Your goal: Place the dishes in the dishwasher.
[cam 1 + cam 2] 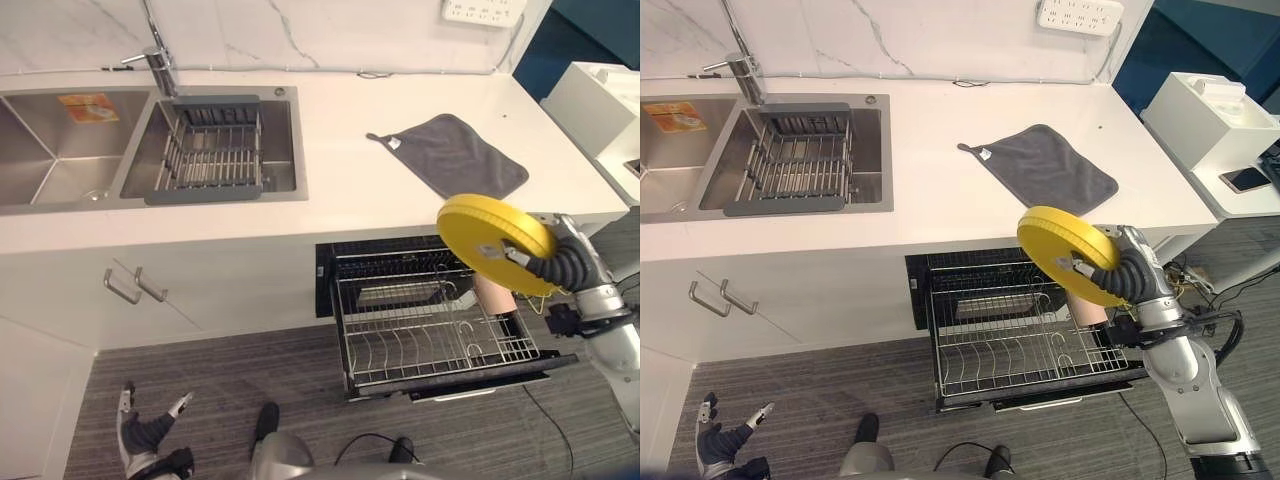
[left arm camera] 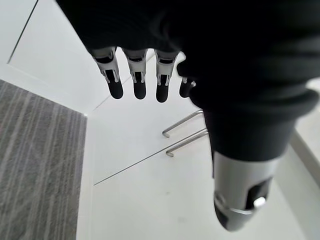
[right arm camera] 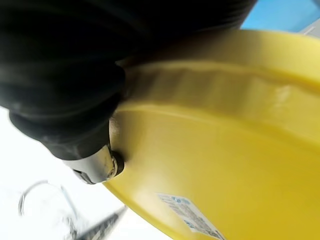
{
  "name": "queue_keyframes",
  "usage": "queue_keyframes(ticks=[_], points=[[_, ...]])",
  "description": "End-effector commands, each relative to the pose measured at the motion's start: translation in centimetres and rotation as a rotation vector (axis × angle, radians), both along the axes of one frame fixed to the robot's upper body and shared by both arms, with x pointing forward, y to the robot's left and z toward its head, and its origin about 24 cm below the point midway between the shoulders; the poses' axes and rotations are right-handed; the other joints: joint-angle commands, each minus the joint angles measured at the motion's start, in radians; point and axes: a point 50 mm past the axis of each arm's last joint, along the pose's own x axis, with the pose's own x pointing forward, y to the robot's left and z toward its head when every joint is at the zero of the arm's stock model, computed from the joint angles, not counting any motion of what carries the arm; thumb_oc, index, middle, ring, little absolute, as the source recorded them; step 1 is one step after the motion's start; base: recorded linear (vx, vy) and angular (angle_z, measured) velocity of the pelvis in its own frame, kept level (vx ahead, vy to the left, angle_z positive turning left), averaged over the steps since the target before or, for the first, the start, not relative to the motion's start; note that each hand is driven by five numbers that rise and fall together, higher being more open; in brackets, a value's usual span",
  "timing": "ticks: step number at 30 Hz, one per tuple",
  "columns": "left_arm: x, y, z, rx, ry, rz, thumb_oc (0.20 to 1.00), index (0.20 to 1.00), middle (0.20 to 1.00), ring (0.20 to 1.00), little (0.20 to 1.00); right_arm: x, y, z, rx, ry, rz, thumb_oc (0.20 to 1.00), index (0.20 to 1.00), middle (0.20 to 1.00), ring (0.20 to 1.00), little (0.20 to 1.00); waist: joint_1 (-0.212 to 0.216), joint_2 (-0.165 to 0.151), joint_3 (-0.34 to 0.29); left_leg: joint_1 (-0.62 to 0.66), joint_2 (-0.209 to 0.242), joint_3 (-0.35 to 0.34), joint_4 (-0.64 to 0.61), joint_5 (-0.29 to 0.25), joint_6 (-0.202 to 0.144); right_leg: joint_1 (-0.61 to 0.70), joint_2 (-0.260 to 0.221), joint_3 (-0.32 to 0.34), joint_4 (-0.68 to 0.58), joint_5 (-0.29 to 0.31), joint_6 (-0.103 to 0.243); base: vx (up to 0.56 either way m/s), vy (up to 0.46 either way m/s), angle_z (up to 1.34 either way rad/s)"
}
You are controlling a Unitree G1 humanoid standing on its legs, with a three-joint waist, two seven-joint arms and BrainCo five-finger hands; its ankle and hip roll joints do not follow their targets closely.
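One yellow plate (image 1: pixel 497 241) sits pinched in my right hand (image 1: pixel 560 262), tilted, dishwasher rack (image 1: pixel 430 330) at seven o'clock below (left hand (image 1: pixel 140 432) hangs relaxed, empty).

One yellow plate (image 1: pixel 495 240), one grey cloth (image 1: pixel 450 154), one pink cup (image 1: pixel 493 294), two cabinet handles (image 1: pixel 135 285).

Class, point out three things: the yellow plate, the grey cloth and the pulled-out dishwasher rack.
yellow plate (image 1: pixel 1065 245), right eye view, its underside.
grey cloth (image 1: pixel 455 155), left eye view, its middle.
dishwasher rack (image 1: pixel 440 345), left eye view, its wire floor.

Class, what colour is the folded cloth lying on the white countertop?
Dark grey cloth, clearest in the right eye view.
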Motion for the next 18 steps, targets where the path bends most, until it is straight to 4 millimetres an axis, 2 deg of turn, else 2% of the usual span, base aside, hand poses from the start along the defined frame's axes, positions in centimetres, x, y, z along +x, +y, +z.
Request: queue_keyframes(ticks=[1,8,11,18], points=[[2.3,1.7,2.2,0.165,-0.090,-0.040,1.000,1.000,1.000,1.000,1.000,0.7,0.7,2.5,-0.120,-0.104,0.111,0.200,0.200,0.200,0.200,0.200,0.022,-0.017,0.001,0.004,0.014,0.005,-0.002,-0.010,0.000,0.091,-0.079,-0.027,0.006,-0.048,0.065,0.05,-0.060,0.02],[2.1,2.5,2.0,0.217,-0.043,-0.048,1.000,1.000,1.000,1.000,1.000,1.4,0.7,0.9,-0.293,-0.111,0.112,0.200,0.200,0.200,0.200,0.200,0.040,-0.021,0.004,0.012,0.005,-0.019,-0.002,-0.012,0.002,0.110,-0.073,-0.033,0.006,-0.057,0.061,0.07,-0.041,0.04],[2.6,2.3,2.2,0.230,-0.037,-0.091,1.000,1.000,1.000,1.000,1.000,1.7,0.9,0.0,-0.370,-0.124,0.136,0.200,0.200,0.200,0.200,0.200,0.066,-0.021,0.016,0.012,-0.007,-0.049,0.014,-0.013,0.004,0.134,-0.070,-0.039,0.010,-0.064,0.055,0.09,-0.040,0.11],[3.5,2.6,3.1,0.264,-0.029,-0.173,1.000,1.000,1.000,1.000,1.000,2.5,1.0,-1.8,-0.405,-0.099,0.153,0.200,0.200,0.200,0.200,0.200,0.109,-0.018,0.079,-0.051,-0.026,-0.120,0.150,-0.048,0.000,0.132,-0.074,-0.055,0.086,-0.098,0.035,0.04,-0.040,0.15]])
